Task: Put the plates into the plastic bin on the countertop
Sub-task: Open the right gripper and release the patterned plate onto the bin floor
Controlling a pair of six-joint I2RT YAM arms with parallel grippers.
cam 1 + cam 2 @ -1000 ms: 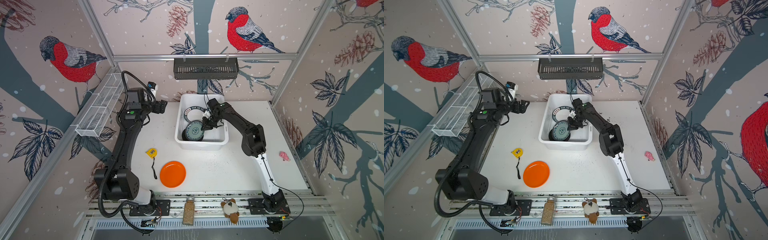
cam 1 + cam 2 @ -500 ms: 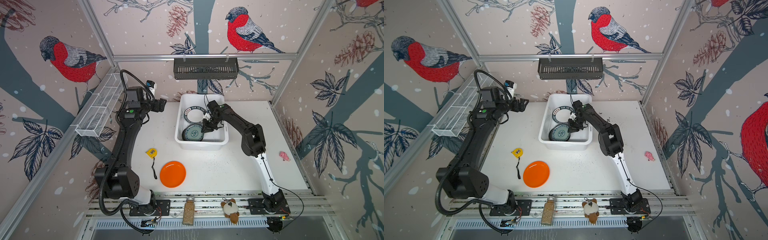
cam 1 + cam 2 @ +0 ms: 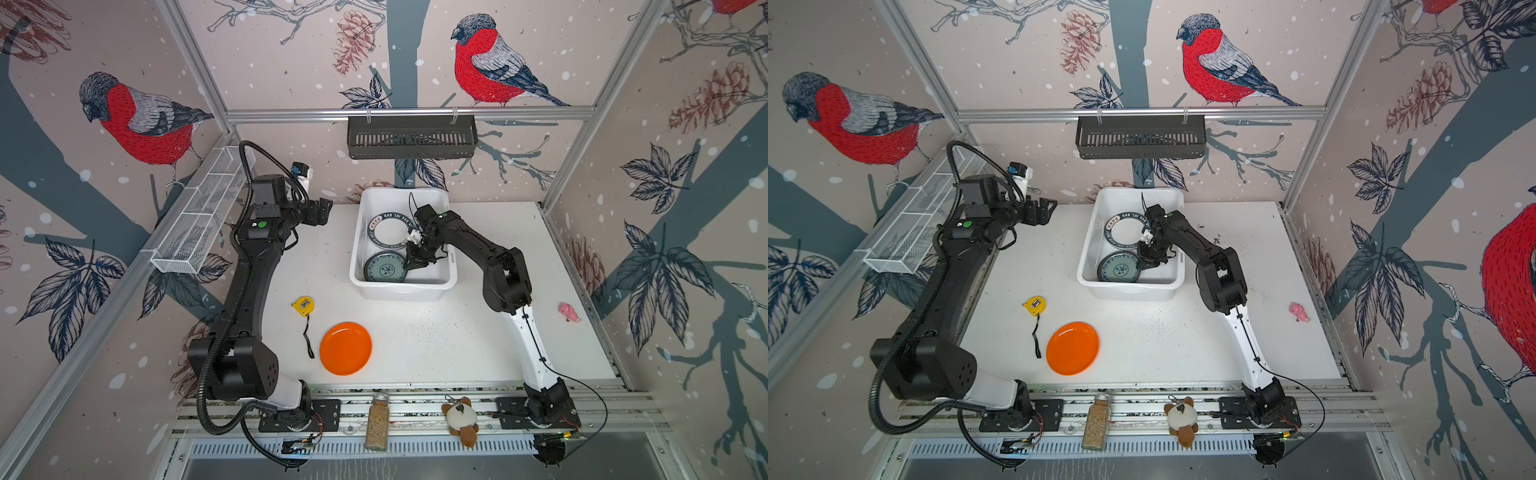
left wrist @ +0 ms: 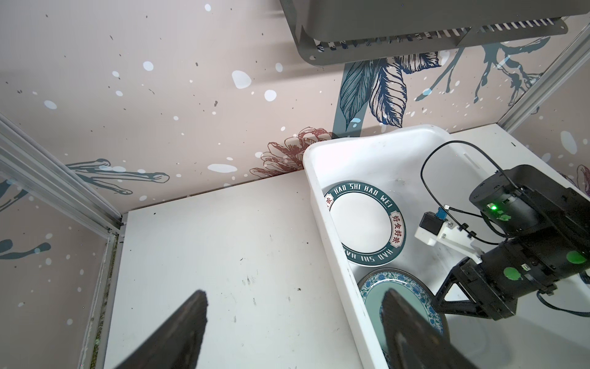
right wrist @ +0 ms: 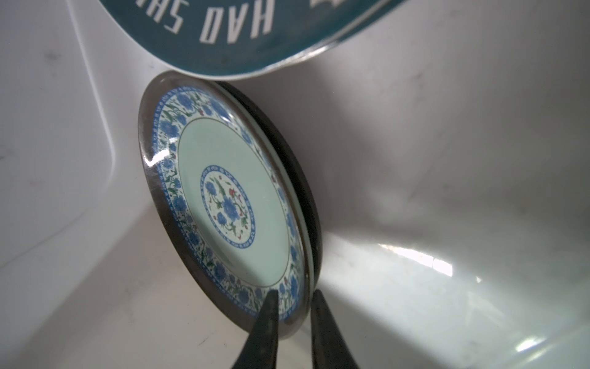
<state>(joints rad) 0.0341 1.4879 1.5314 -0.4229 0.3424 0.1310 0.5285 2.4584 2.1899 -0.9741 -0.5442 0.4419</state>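
Hidden/unclear first: the black plate (image 5: 308,204) is nearly all covered by the floral plate (image 5: 223,204) lying on it, and only a dark edge shows in the right wrist view. The lettered plate (image 3: 390,231) is cut off in that view. A second rim edge shows under it, so I can't tell the stack depth there. The right arm (image 3: 478,249) covers part of its rim in both top views. On the left end effector (image 4: 293,292) the fingers are blurred and cut by the frame edge in the left wrist view; one blocks part of the floral plate.

The right end effector (image 5: 295,295) is inside the plastic bin (image 3: 401,287), jaws a narrow gap apart, straddling the floral plate's rim. Can't tell whether the pads press the rim or clear it. The left end effector has jaws wide apart and empty, over the table (image 3: 436,340), with the bin just beside it.

Looks:
- Floral plate: pale teal well, blue flower band, dark glossy rim.
- Lettered plate: white centre, dark teal rim, white "HAO SHI HAO WEI", red patches. It sits just past the right end effector, at the bin's far end.
- The orange plate (image 3: 345,348): plain, flat on the table outside the bin, well apart from both end effectors.

Counts:
- Plates: 4 sure (orange, floral, black, lettered).
- Bin: 1.
- Also: 1 tape measure (image 3: 302,305), 1 pink toy (image 3: 568,312), 1 jar (image 3: 377,424), 1 plush (image 3: 460,419), 1 black basket (image 3: 411,138), 1 wire tray (image 3: 199,226).
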